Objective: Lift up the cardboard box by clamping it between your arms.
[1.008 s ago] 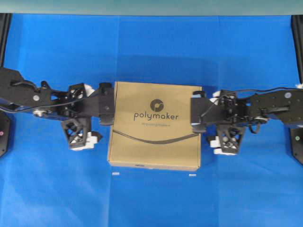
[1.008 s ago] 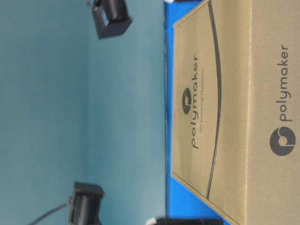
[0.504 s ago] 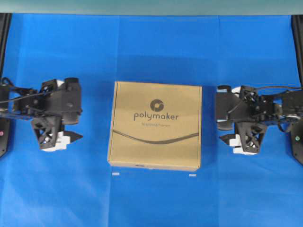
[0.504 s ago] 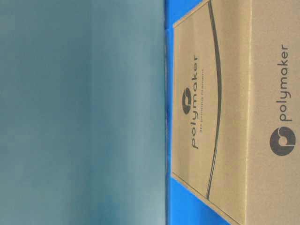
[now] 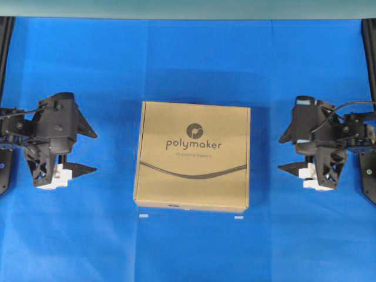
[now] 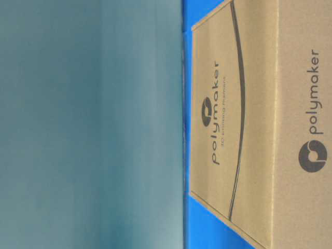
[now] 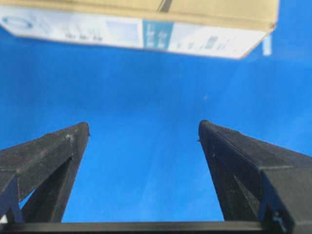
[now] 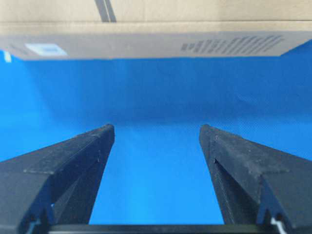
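Flanking cardboard box (image 5: pixel 192 156), arms apart, fingers (image 7: pixel 56 146) spread

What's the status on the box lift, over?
Left hand open, right hand open, both clear of the box. Cardboard box flat on the blue table, unclamped. Nothing between hands and box.

- Cardboard box (image 5: pixel 194 155): large, flat, square, tan; lies flat at the middle of the surface, closed, top face up. Top bears a dark round emblem, the word "polymaker" and a curved dark line below it. One side face carries a white printed label.
- Left arm (image 5: pixel 50 138): black with white parts, cabled; stands well apart from the box's left side.
- Right arm (image 5: pixel 323 141): same build; stands well apart from the box's right side.
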### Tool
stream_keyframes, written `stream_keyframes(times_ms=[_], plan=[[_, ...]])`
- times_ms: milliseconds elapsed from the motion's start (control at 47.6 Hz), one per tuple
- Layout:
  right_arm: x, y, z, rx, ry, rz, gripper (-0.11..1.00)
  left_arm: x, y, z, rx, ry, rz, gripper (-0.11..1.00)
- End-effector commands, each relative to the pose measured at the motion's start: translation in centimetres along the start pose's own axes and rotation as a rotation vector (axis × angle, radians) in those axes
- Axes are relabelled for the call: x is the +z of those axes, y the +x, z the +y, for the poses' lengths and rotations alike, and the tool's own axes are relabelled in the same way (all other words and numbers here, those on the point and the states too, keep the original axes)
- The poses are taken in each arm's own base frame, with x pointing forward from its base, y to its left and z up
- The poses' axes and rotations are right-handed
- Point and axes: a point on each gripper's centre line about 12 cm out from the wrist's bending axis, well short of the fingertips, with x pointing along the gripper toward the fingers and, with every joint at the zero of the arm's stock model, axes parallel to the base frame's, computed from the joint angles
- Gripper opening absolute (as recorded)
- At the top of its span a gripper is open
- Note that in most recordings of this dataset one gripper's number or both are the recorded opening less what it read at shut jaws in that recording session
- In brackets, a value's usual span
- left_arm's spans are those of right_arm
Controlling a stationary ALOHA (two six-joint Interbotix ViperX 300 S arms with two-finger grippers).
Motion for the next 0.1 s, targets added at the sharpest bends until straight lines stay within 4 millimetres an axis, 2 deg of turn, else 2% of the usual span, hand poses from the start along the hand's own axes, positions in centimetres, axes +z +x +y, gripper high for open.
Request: stream_keyframes(times_ms=[0,84], plan=[[0.58,-0.81,0.03,0.003,0.042,-0.067,1.0,0.69,-0.67,-0.16,-0.006,-0.011,-0.055,0.89],[0.63,-1.22,0.01,0.004,0.06,-0.112,1.0,0.9,-1.26,-0.2,-0.009,-0.029,-0.089,0.89]])
